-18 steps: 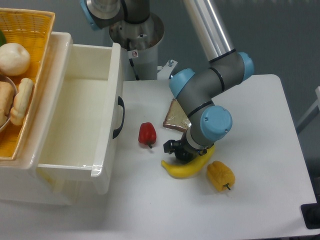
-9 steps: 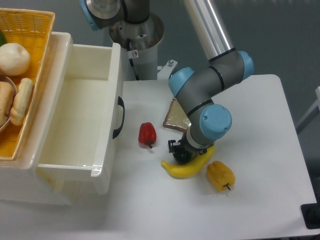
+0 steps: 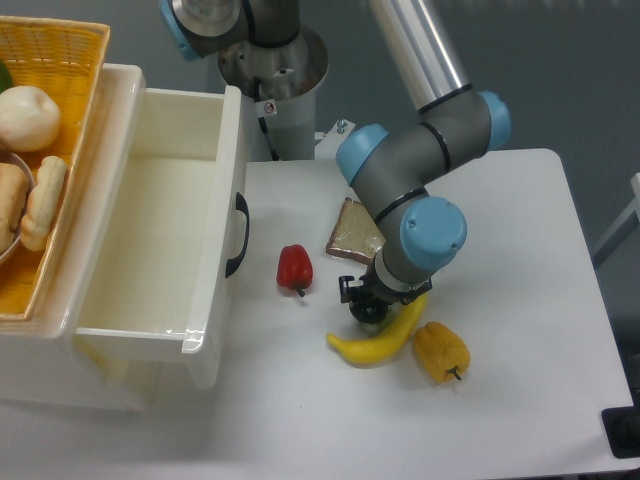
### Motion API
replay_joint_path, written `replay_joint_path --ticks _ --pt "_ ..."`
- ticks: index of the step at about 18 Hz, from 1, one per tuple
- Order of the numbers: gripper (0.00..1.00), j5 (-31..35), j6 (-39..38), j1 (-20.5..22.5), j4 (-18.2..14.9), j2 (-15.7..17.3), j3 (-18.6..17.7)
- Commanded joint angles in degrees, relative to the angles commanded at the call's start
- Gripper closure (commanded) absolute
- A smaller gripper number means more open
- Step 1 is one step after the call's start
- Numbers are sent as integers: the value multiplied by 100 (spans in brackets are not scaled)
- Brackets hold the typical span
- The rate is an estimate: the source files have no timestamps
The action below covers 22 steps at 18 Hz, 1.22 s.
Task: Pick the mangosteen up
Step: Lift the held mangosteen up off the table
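1. One small label with a red mark sits on the robot's base column at upper centre; its writing is too small to read, and no other lettering shows.
2. Low over the middle of the white table, the gripper hangs under the blue-capped wrist, just above the banana.
3. A dark rounded shape at the gripper's tip looks like the mangosteen; it touches or nearly touches the banana's upper edge. The fingers are closed on it, just below the wrist.
4. Left of the gripper lies the red pepper, apart from it; the yellow pepper lies just beside the banana's right end.
5. A triangular sandwich piece lies behind the wrist, partly hidden by the arm.
6. The white bin stands along the table's left side, with a wicker basket of food at far left.
7. Bare tabletop shows toward the right edge and along the bottom edge of the frame.
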Motion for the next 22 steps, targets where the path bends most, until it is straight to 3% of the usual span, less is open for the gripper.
replay_joint_path --ticks 6,10,22 --pt "81 26 1573 123 -79 440 -9" --pt "82 35 2619 395 -535 660 -17" --pt "82 53 3202 738 -756 985 -61"
